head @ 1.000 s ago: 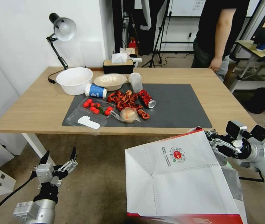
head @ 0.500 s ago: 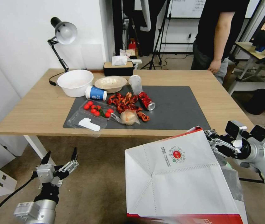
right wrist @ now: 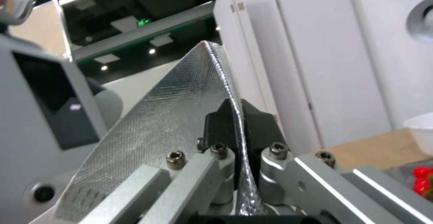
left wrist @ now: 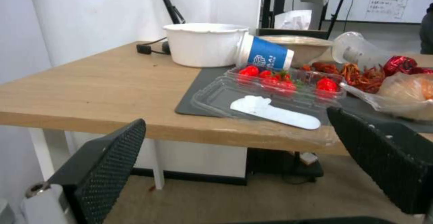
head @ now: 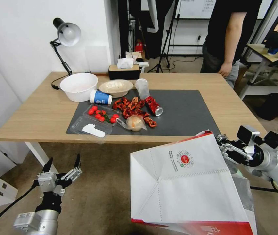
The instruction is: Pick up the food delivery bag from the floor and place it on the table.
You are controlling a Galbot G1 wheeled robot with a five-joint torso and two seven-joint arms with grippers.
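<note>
Before table point(head: 31, 111), right tool point(head: 218, 143) pinching food delivery bag point(head: 184, 189), seemingly raised slightly; left tool point(head: 62, 168) wide.

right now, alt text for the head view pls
The right tool is shut on the top edge of a large boxy white-and-red paper delivery bag, held tilted in front of the light wood-top table. The left tool hangs open, low over the brownish floor.
</note>
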